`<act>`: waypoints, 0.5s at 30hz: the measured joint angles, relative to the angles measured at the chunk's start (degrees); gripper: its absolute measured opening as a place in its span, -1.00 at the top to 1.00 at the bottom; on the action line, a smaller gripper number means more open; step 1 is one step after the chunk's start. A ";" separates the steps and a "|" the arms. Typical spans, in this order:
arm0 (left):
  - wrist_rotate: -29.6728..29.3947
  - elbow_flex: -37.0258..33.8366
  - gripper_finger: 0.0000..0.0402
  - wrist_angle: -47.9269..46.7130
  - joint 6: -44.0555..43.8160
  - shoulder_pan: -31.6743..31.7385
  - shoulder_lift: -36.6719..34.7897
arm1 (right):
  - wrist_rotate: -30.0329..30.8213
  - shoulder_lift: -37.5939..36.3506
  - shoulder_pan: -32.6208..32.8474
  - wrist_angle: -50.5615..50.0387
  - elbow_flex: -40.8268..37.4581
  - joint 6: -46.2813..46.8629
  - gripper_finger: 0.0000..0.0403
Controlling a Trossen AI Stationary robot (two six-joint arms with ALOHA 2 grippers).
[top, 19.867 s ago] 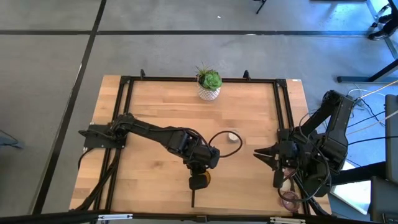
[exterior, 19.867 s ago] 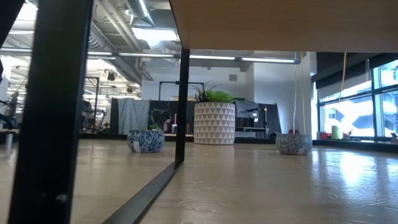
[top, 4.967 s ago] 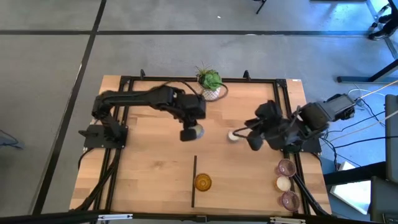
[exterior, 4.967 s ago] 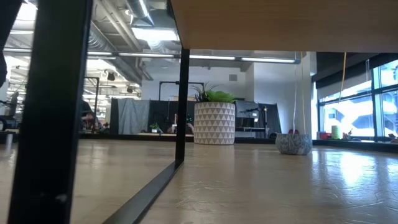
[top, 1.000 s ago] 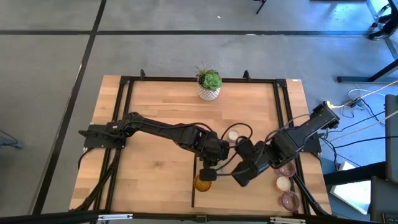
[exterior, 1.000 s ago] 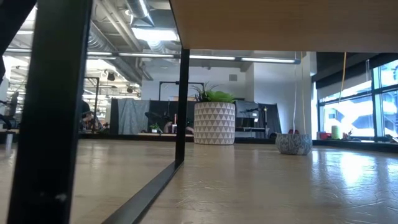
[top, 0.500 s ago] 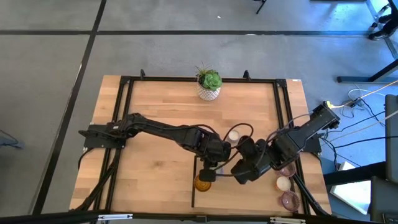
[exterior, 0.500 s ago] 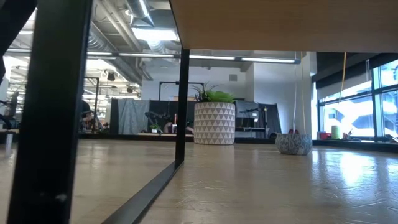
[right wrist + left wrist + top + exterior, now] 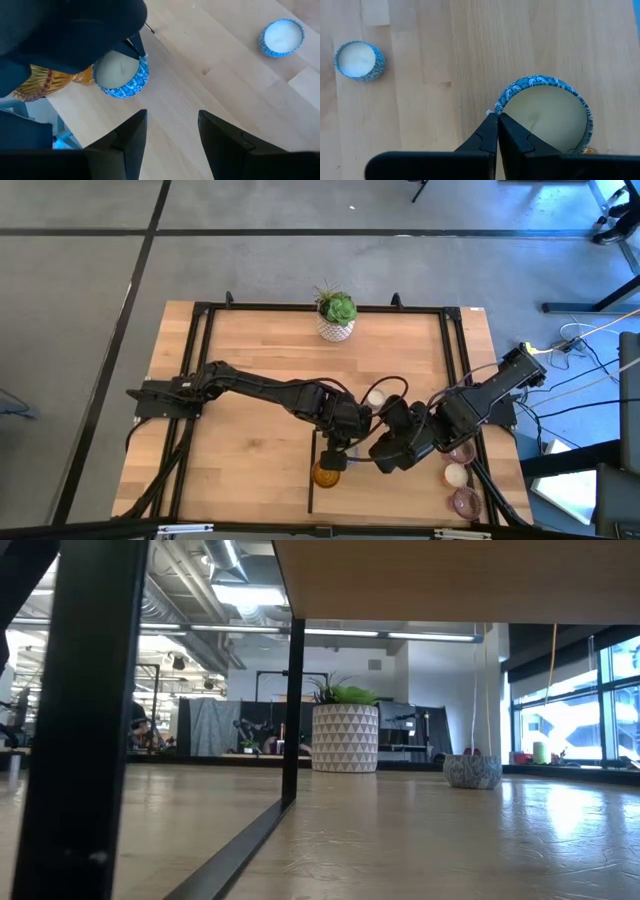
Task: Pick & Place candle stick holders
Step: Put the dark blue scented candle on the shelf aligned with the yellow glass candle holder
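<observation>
My left gripper [image 9: 497, 118] is shut on a blue-patterned candle stick holder [image 9: 547, 112] filled with cream wax, right beside the amber glass holder [image 9: 325, 474] near the table's front middle. My right gripper [image 9: 170, 131] hovers open just to the right of them, with nothing between its fingers. A second blue-patterned holder [image 9: 376, 397] stands on its base on the wood farther back and also shows in the low view [image 9: 472, 771]. My left gripper pinches the holder's rim [image 9: 496, 111] on the side nearest the wrist, one finger inside the cup and one outside. The fingers [image 9: 487, 131] slant down from the table's left. The holder is upright; whether its base touches the table I cannot tell.
Three more holders, two mauve [image 9: 460, 451] [image 9: 465, 500] and one cream [image 9: 455, 475], stand in a row at the right front. A white patterned pot with a green plant [image 9: 337, 318] stands at the far middle. A thin black strip [image 9: 311, 485] lies beside the amber holder.
My right gripper has turned a good way and has opened wider. My left gripper keeps its hold on the blue-patterned holder beside the amber one.
</observation>
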 joint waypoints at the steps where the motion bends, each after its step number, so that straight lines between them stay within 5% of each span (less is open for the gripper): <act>1: 0.04 0.00 0.99 0.02 0.07 0.00 0.00 | 0.02 0.00 0.00 0.00 0.00 0.00 0.10; 15: 2.18 0.00 0.92 0.04 0.73 0.33 0.00 | 0.92 0.00 -0.23 0.17 0.02 0.17 0.10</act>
